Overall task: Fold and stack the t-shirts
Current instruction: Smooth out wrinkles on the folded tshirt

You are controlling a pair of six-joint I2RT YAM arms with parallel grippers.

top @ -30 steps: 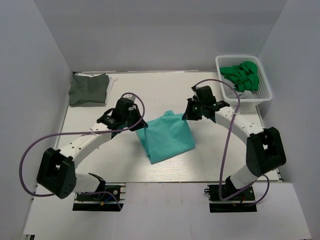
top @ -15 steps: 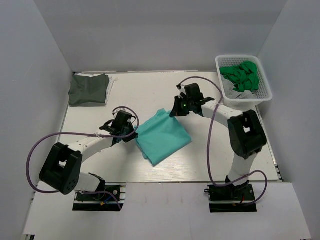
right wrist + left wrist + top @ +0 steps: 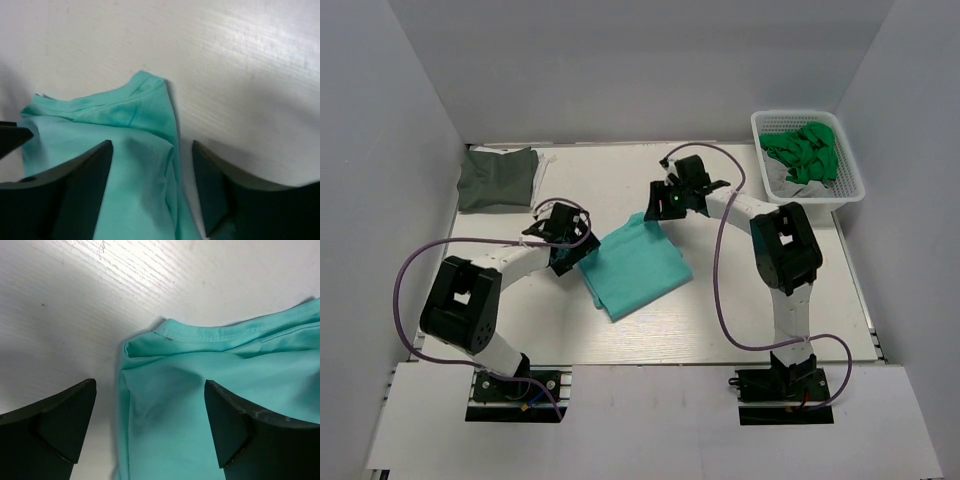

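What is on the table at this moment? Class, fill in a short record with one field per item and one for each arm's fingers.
teal t-shirt: folded, lying mid-table between the two arms
grey garment: folded, at the far left corner
basket: white, far right, holding crumpled green clothes
left fingers: open, either side of a corner of the teal t-shirt
right fingers: open, above another corner of the teal t-shirt
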